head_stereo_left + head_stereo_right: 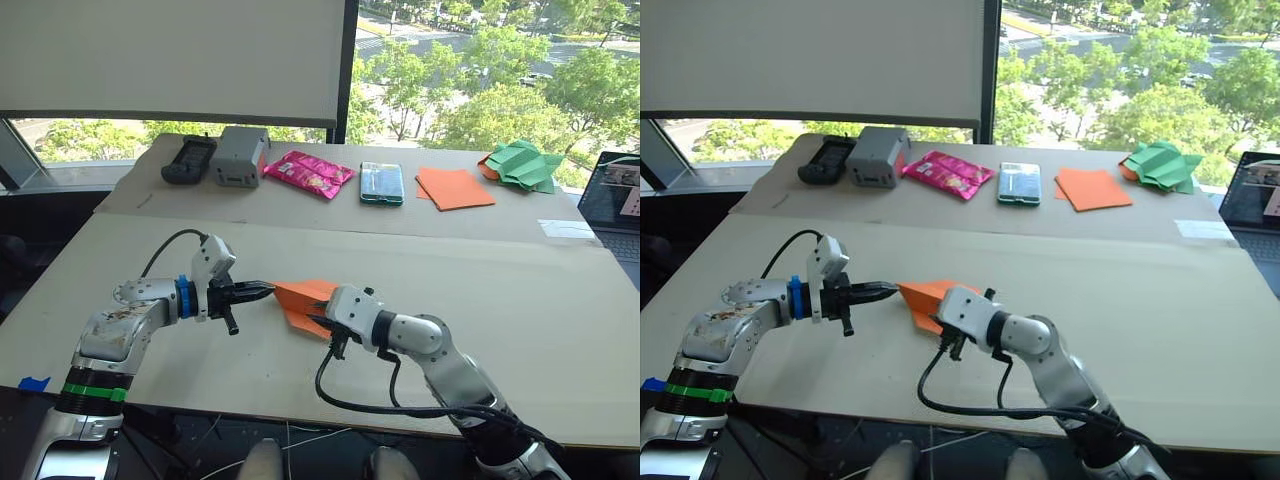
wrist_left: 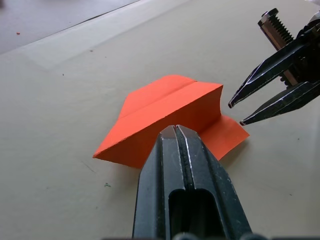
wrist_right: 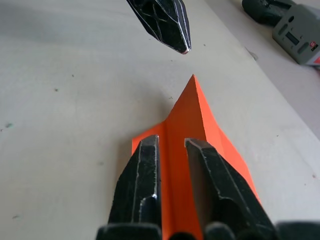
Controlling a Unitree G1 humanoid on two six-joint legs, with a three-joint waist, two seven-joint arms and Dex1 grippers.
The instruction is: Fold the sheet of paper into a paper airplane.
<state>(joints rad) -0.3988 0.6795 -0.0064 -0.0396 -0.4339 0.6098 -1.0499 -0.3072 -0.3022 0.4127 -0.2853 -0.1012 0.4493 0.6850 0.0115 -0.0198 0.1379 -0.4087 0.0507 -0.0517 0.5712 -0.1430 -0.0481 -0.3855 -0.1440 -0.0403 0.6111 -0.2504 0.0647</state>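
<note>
Right gripper (image 3: 172,150) has its fingers apart, straddling the raised centre fold of the paper airplane (image 1: 302,300) without pinching it; left gripper (image 1: 262,290) has fingers pressed together, tip hovering just off the plane's pointed nose, apparently not touching. Risks as I read them: if the right closes off-centre it crushes a wing instead of catching the fold, and a nudge from the left tip could skate the light paper across the smooth table (image 1: 520,300) — nothing pins it down. A wing could also spring open, since the creases look soft. The plane sits on the near part of the table between the two grippers — bright orange, narrow wedge, sharp nose toward the left gripper, centre ridge standing up, one flap lying flat at the tail.
</note>
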